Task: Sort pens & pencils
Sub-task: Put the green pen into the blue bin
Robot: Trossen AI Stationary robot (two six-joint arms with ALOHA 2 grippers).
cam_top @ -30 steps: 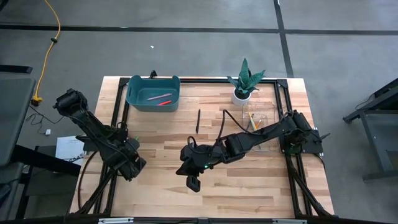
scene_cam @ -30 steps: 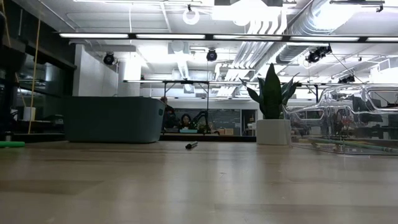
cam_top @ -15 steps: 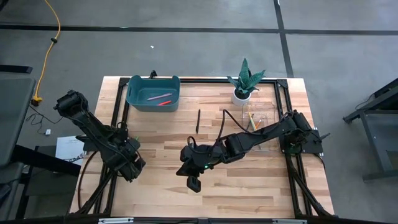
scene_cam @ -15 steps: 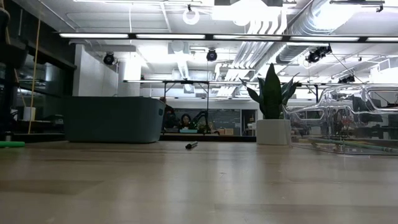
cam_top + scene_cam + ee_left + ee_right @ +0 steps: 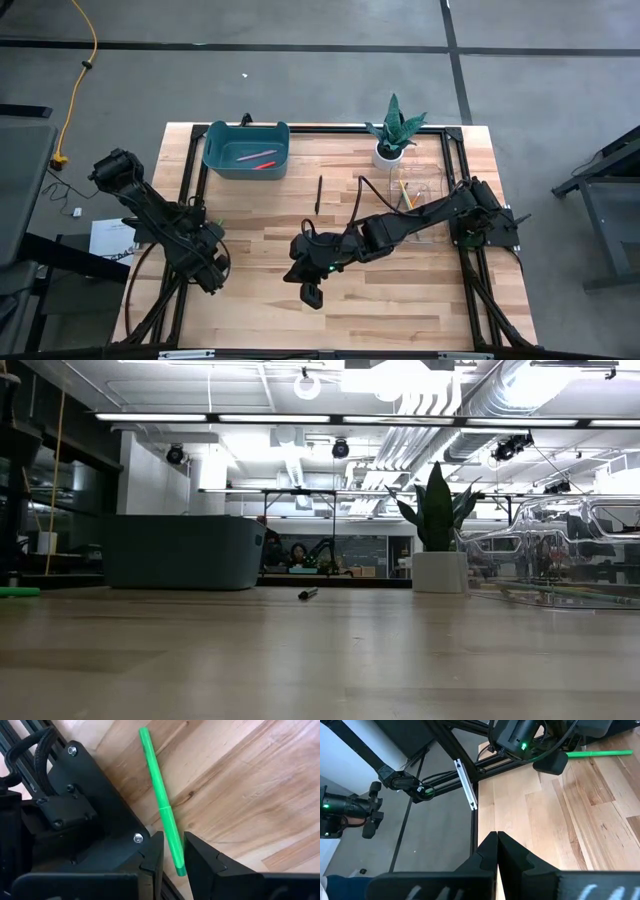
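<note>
A bright green pen [image 5: 159, 790] lies low along the wood at the table's left side, also seen in the low view [image 5: 15, 592]. My left gripper [image 5: 173, 837] points steeply down over one end of it and is part open. My right gripper [image 5: 497, 842] hangs shut over the table's middle [image 5: 312, 295], holding nothing. A black pen [image 5: 319, 193] lies flat on the table. A pink pen [image 5: 247, 156] and a red pen [image 5: 264, 164] lie in the teal bin [image 5: 216, 160]. Orange and yellow pencils [image 5: 405, 190] lie in a clear container [image 5: 425, 180]. My left gripper has the green pen's near end [image 5: 176, 857] below its two fingers, which come from above, slanting, with nothing between them. The whole pen lies on the table below the fingers.
A potted plant [image 5: 393, 135] stands at the far edge beside the clear container. The black frame rail [image 5: 100, 810] runs right next to the green pen. Bare wood spreads along the near half of the table [image 5: 400, 300].
My left gripper has tipped and rolled a little at the wrist while staying over the same spot. The green pen lies where it was. My right arm has kept still.
</note>
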